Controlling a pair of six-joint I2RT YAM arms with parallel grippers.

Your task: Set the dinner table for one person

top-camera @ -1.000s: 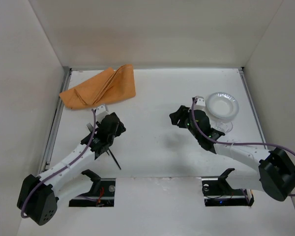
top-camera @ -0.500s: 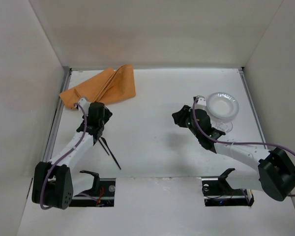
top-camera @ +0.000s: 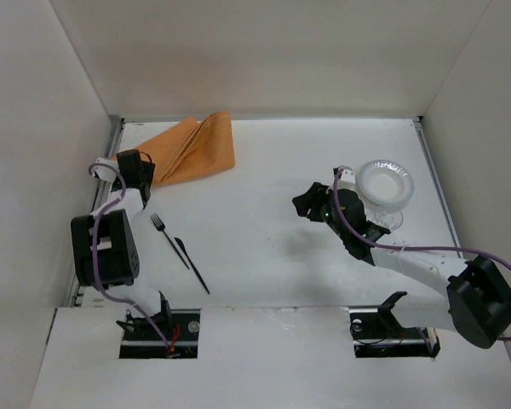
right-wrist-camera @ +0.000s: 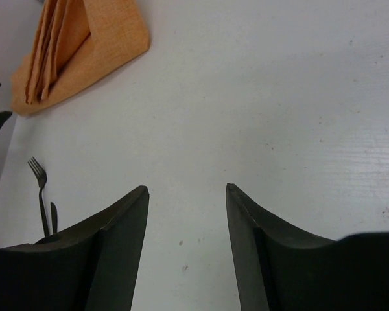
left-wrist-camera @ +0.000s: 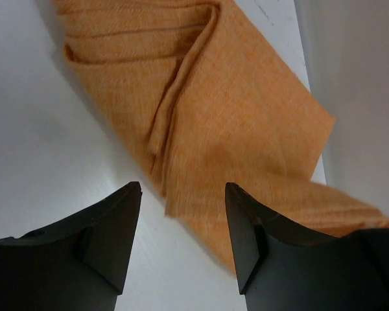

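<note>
The white dinner table (top-camera: 264, 170) has an orange cloth (top-camera: 192, 146) folded at its back left. My left gripper (top-camera: 139, 162) is open and empty at the cloth's left corner. In the left wrist view the cloth (left-wrist-camera: 240, 110) lies just ahead of the open gripper (left-wrist-camera: 181, 191), partly under the right finger. A black fork (top-camera: 165, 238) and a black knife (top-camera: 192, 265) lie side by side at the front left. My right gripper (top-camera: 303, 204) is open and empty over the table's middle. Its wrist view (right-wrist-camera: 185, 189) shows the cloth (right-wrist-camera: 91, 45) and the fork (right-wrist-camera: 39, 188) far ahead.
A white dish (top-camera: 385, 182) sits at the right, with a clear glass (top-camera: 392, 220) at its near edge, close behind my right wrist. Metal rails (top-camera: 94, 213) run along the table's left and right edges. White walls close in the back and sides.
My left arm has swung left and back, from over the fork and knife to the cloth's left corner. The fork and knife lie uncovered. The right arm has hardly moved.
</note>
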